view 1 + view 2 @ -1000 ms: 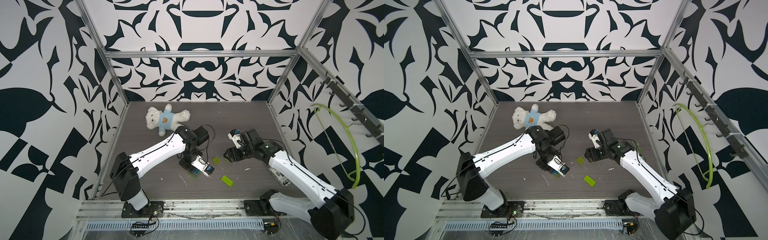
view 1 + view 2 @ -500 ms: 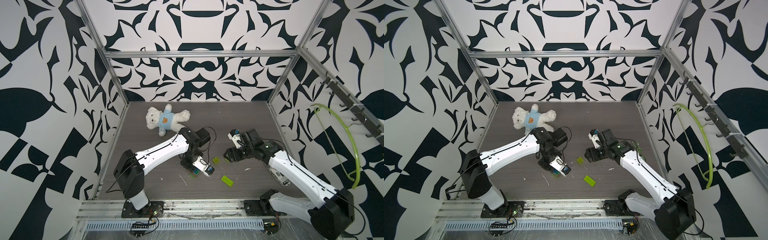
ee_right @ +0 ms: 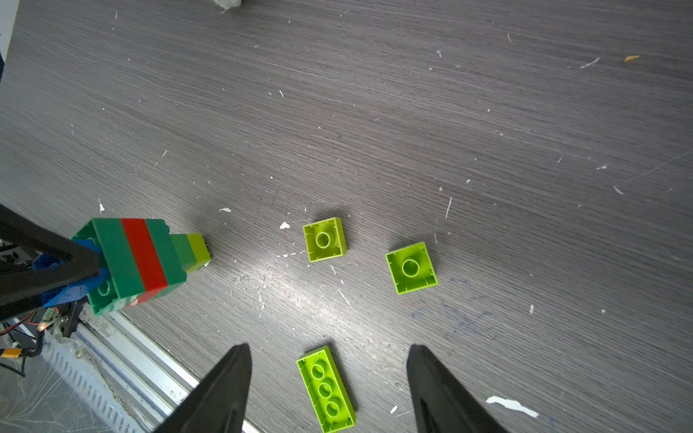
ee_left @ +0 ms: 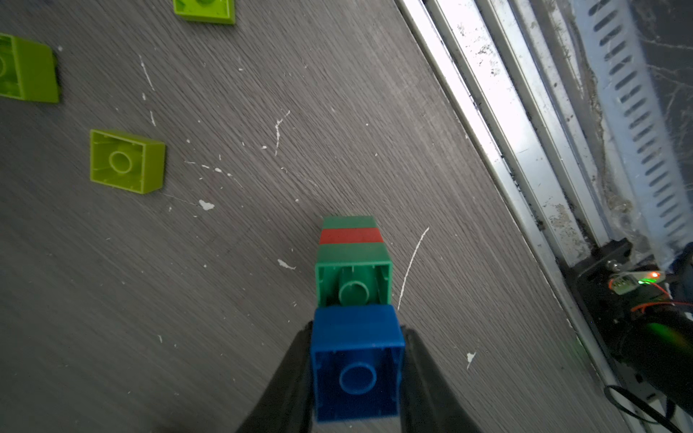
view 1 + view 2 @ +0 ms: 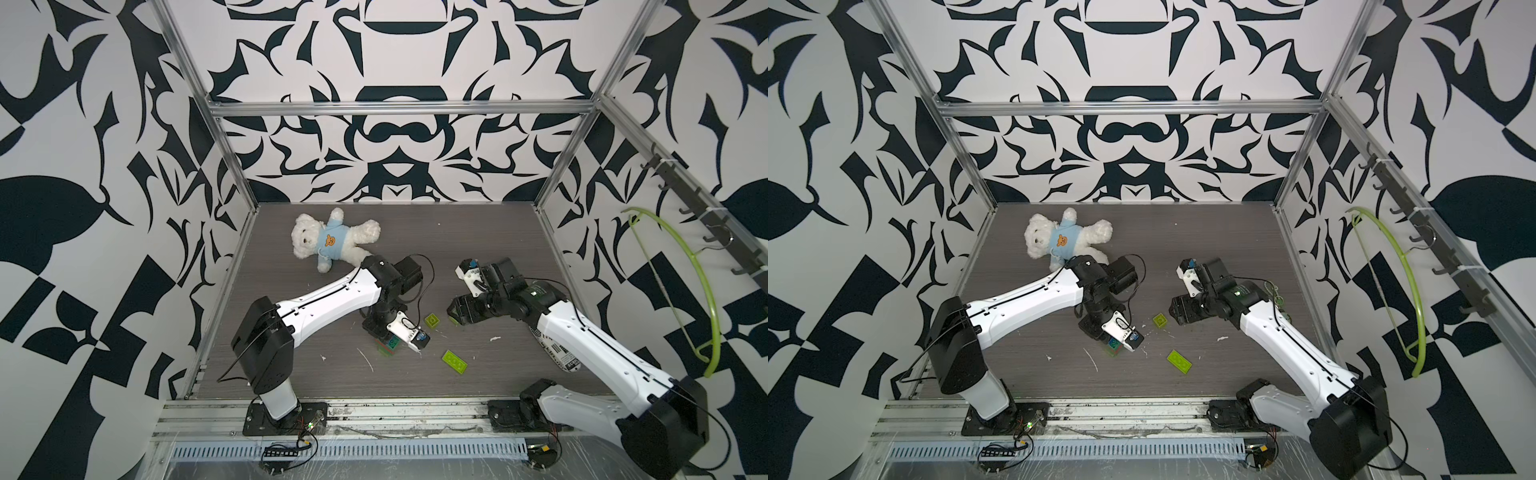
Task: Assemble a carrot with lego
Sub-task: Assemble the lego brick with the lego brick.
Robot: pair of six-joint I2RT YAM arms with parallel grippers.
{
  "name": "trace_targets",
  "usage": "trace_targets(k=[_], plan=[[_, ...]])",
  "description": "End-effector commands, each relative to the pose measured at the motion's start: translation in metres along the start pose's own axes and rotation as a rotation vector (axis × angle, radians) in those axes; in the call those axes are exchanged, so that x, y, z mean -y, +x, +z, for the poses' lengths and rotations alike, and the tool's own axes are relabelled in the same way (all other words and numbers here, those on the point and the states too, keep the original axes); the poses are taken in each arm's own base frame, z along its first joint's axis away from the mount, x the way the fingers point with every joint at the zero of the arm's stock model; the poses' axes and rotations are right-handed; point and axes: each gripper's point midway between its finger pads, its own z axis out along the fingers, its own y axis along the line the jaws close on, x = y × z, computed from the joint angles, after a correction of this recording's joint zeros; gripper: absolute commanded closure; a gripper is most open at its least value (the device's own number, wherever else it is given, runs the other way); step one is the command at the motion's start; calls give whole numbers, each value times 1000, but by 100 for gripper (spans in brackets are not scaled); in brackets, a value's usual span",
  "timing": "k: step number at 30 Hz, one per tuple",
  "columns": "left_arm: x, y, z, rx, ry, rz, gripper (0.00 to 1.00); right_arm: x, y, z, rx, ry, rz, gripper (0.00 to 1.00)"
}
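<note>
Currently gripping carrot by blue brick in left jaws, tip braced on worktop; poising right jaws wide, empty, over small square lime brick, likely next pick.

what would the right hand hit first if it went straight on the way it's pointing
Probably the worktop by a small square lime brick, which lies beyond the tips of the open right hand in its wrist view; how far below is unclear.
</note>
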Motion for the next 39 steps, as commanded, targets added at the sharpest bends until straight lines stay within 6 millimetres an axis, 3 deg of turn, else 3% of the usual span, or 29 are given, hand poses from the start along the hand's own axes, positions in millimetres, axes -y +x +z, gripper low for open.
trace_targets(k=[1, 10, 22, 39], plan=[[7, 0, 3, 1, 33, -8, 97, -3, -5, -4, 14, -11, -11, 29], [13, -6, -2, -4, 38, 14, 97, -2, -4, -3, 9, -11, -9, 29], [12, 3, 8, -48, 42, 29, 98, -2, -3, -3, 7, -14, -9, 29], [20, 0, 16, -27, 87, 26, 98, -2, -2, -2, 5, -14, -8, 29]])
